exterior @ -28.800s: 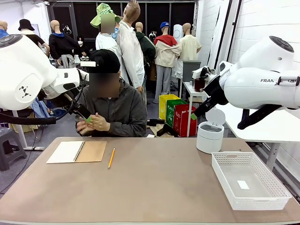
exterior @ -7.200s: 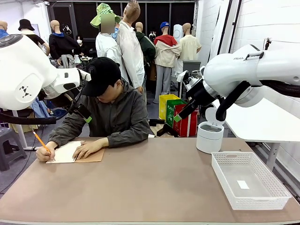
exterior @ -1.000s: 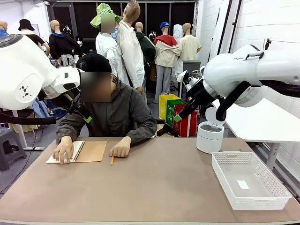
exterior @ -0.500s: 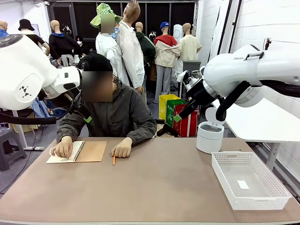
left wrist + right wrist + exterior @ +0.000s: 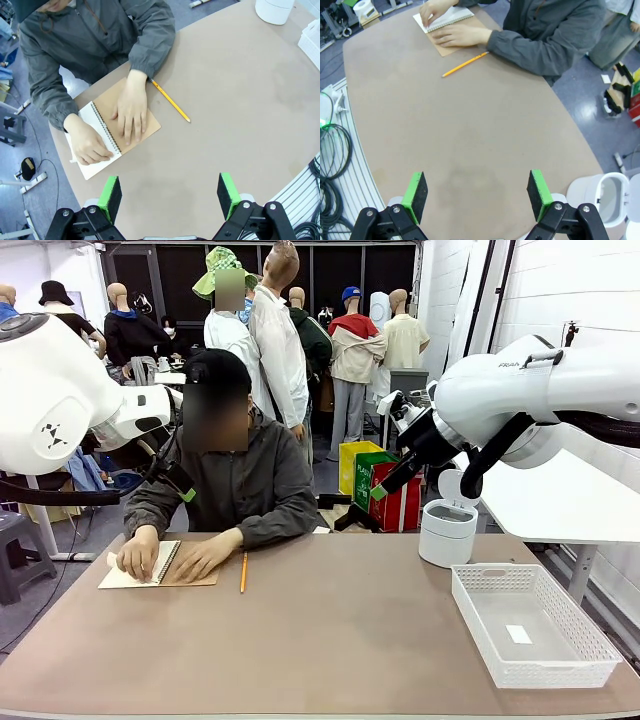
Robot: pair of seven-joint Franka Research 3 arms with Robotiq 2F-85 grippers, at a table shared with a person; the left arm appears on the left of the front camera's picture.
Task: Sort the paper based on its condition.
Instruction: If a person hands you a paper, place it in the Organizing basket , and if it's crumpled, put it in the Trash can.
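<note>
The paper point(image 5: 125, 580) is the white top page of a spiral notebook with a brown cover point(image 5: 152, 127), lying at the table's far left in front of the person. One hand point(image 5: 140, 552) grips the page near its outer edge, where a corner curls up. The other hand point(image 5: 205, 558) lies flat on the brown cover. In the left wrist view the page point(image 5: 95, 170) shows below the hand. My left gripper point(image 5: 169, 192) hangs open high above the table, empty. My right gripper point(image 5: 477, 189) is open and empty too, high over the table's middle.
A yellow pencil point(image 5: 242, 572) lies right of the notebook. A white slotted basket point(image 5: 480, 625) sits at the near right with a small white label inside. A white lidded bin point(image 5: 447, 532) stands behind it. The person's arms reach over the far left edge.
The person's hand that rested by the pencil has moved onto the brown cover, and the other hand has curled around the page's edge. Neither arm has moved.
</note>
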